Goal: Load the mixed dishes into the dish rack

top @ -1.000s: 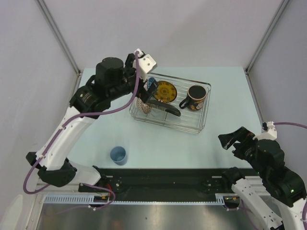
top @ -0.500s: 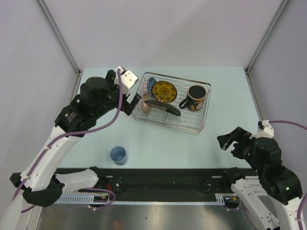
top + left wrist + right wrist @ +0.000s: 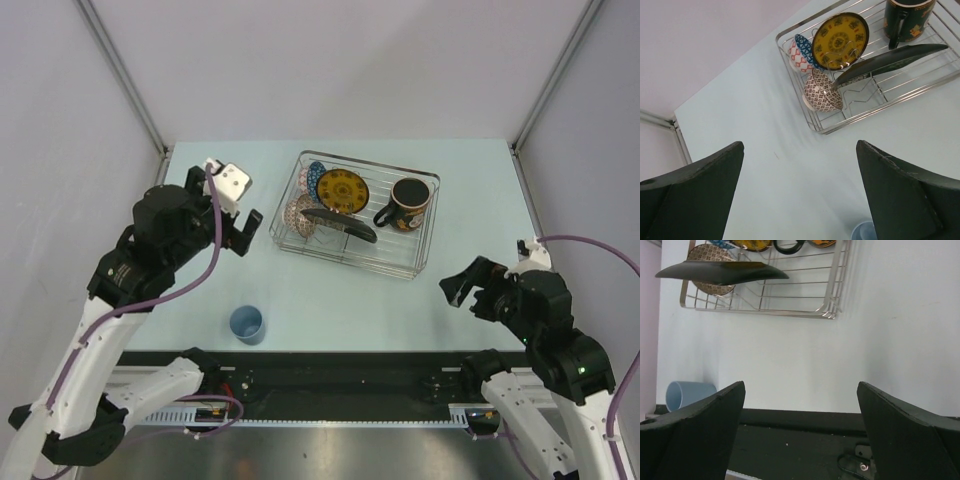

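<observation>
No lettering, brand, number or sign can be read in the overhead view or from either of my wrist cameras. The black ceramic mug with an orange print (image 3: 411,201) stands at the three o'clock end of the rectangular silver wire dish rack (image 3: 400,248). Its print is only an orange figure with no legible word. The yellow round patterned plate (image 3: 344,190), at the mug's nine o'clock, bears dark ornament too fine for me to tell whether any of it is script.
</observation>
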`<action>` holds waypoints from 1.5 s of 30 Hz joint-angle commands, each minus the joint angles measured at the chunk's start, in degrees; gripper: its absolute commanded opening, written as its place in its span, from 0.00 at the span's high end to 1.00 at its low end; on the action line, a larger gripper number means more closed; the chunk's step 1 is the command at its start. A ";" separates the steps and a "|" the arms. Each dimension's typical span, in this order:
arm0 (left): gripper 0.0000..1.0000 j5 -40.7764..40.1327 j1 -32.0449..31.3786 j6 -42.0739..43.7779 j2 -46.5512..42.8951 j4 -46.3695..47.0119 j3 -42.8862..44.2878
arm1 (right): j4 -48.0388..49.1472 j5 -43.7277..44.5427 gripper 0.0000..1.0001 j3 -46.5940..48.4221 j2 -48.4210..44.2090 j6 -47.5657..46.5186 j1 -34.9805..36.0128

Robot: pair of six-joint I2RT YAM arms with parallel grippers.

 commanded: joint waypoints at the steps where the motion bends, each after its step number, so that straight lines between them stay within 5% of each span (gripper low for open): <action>1: 0.00 1.95 3.50 -0.45 -2.60 -1.72 -0.54 | 7.04 -5.59 0.00 0.19 3.26 -2.60 -0.15; 7: 0.00 4.22 8.07 -0.36 -5.59 -2.60 -5.62 | 18.61 -7.99 0.00 0.28 12.22 -2.34 6.93; 9: 0.00 5.28 9.83 0.25 -7.61 -2.69 -7.99 | 21.80 6.11 0.00 2.63 20.55 -2.77 24.81; 10: 0.00 5.64 11.67 0.51 -8.84 -2.95 -8.44 | 23.55 19.32 0.00 4.48 28.60 -4.95 39.43; 13: 0.00 7.83 16.59 1.83 -10.08 -4.62 -8.80 | 24.97 24.04 0.00 15.63 42.96 -7.44 49.58; 18: 0.00 15.46 27.39 4.38 -11.66 -8.57 -7.92 | 34.11 17.79 0.00 18.99 54.59 -9.37 50.47; 27: 0.00 19.35 36.55 7.02 -14.30 -10.95 -11.44 | 36.58 11.45 0.00 23.56 65.94 -11.12 54.25; 45: 0.00 23.48 36.82 3.33 -13.42 -7.26 -11.09 | 35.97 1.00 0.08 40.61 89.74 -12.53 54.16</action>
